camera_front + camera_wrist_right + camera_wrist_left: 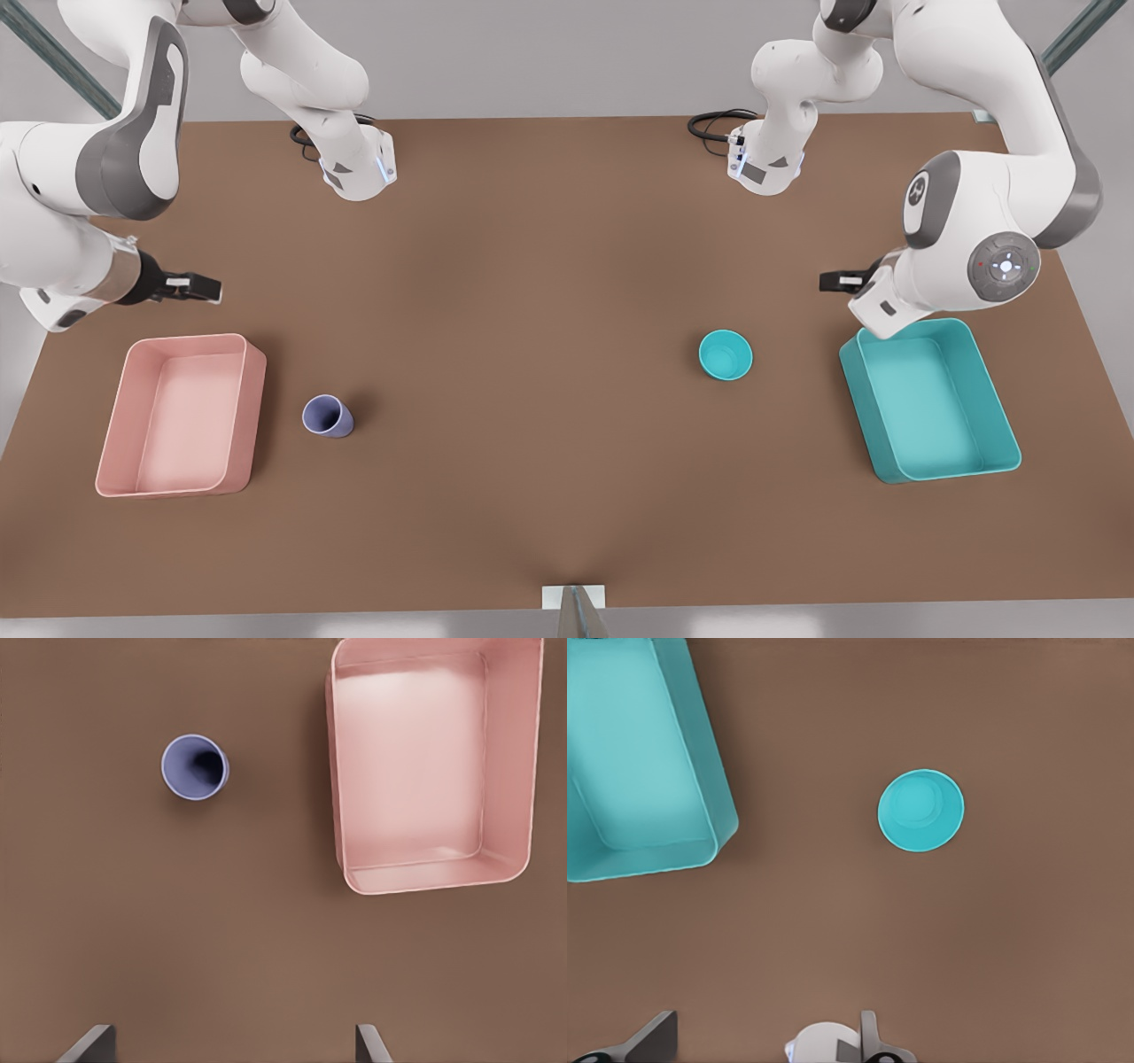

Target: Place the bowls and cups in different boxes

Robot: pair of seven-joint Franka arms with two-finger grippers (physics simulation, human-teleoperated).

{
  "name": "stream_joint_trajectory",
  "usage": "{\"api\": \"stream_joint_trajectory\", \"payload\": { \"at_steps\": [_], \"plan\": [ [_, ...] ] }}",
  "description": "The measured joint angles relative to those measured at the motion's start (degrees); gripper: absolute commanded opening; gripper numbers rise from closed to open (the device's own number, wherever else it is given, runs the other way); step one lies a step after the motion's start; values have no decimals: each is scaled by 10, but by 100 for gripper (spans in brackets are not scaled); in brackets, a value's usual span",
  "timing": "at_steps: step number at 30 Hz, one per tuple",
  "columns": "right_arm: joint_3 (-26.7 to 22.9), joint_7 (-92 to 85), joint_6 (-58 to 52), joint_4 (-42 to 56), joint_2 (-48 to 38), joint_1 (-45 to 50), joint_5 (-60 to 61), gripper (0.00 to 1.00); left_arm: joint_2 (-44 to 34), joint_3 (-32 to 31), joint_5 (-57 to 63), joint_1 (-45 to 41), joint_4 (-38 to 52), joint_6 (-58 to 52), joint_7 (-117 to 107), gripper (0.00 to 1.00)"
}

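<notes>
The left end effector [833, 282] hung spread at the front view's right, near the teal bowl [726, 354] and teal box [928, 400]; the right end effector [205, 288], spread, at its left near the lavender cup [328, 416] and pink box [182, 413]; an off-centre pinch could topple the cup

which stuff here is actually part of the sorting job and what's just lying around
Part of the job:
- teal bowl, upright on the table
- lavender cup, beside the pink box
- pink box, empty
- teal box, empty
- left hand, open, near the teal box
- right hand, open, near the pink box

Just lying about:
- black cables at the arm bases
- table, which only carries everything
</notes>
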Motion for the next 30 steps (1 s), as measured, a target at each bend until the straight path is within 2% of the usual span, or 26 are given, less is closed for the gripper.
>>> {"api": "stream_joint_trajectory", "payload": {
  "at_steps": [2, 4, 6, 9, 12, 16, 22, 23, 24, 28, 30],
  "plan": [
    [0, 0, 7, 0, 1, 0, 0, 100, -1, 0, -3, 0, -10, 7, -4, 100],
    [4, -1, 17, 15, 33, 7, -1, 100, 5, 0, -30, -2, -87, 47, -8, 100],
    [6, -2, 38, 34, 84, 46, -4, 100, 37, 0, -53, -9, -157, 123, -12, 100],
    [7, -2, 88, 38, 155, 72, -6, 100, 98, -1, -70, -12, -188, 232, -14, 100],
    [6, -1, 150, 28, 203, 91, -7, 100, 124, -1, -82, -10, -231, 336, -12, 100],
    [4, 2, 224, -2, 222, 93, -7, 100, 136, -1, -105, -12, -268, 432, -10, 100],
    [2, 2, 315, -38, 240, 59, -8, 100, 144, -4, -119, -21, -308, 497, 8, 100],
    [2, 3, 325, -45, 240, 56, -8, 100, 146, -5, -119, -24, -309, 503, 10, 88],
    [1, 3, 334, -50, 241, 51, -8, 100, 147, -6, -120, -26, -309, 508, 13, 70],
    [2, 3, 371, -88, 241, 45, -6, 100, 157, -7, -129, -27, -307, 522, 20, 50],
    [2, 3, 387, -102, 242, 41, -4, 100, 158, -7, -133, -27, -306, 526, 23, 25]
  ]
}}
